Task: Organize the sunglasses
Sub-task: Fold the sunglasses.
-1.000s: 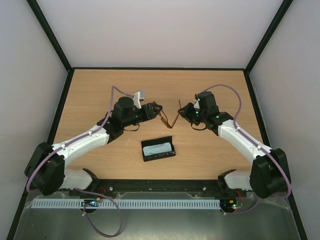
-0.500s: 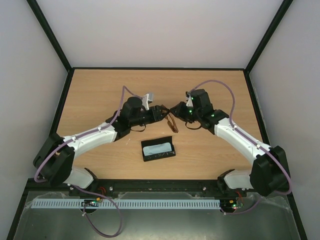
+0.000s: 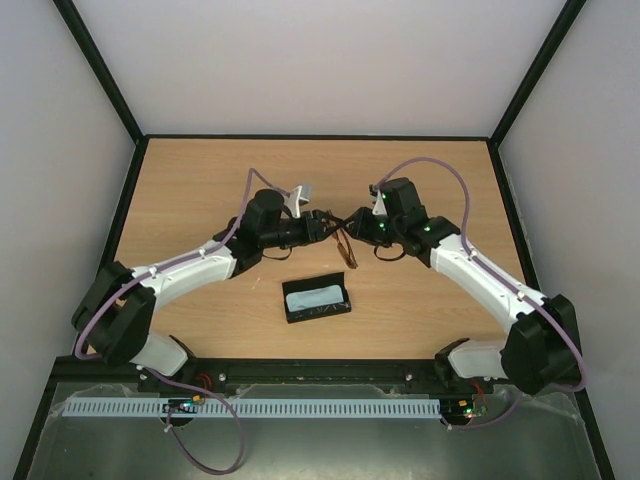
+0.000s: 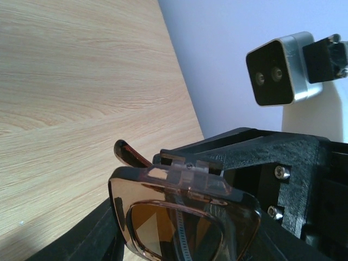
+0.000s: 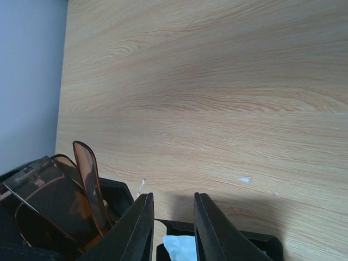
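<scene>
The left tool (image 3: 318,228) is closed tight on the sunglasses (image 3: 341,243), which are held by the frame near the middle of the bench (image 3: 200,180). One thin brown arm is seen sticking out past a lens. Just in front, a black case (image 3: 317,298) is laid open with a light blue cloth (image 3: 312,297) inside. The right tool (image 3: 357,222) is placed close beside the sunglasses. Its fingers (image 5: 142,228) are parted a little, and nothing is held between them.

In the wrist views, the sunglasses (image 4: 179,217) and the black case (image 5: 260,247) are cut off by the bottom edge.
</scene>
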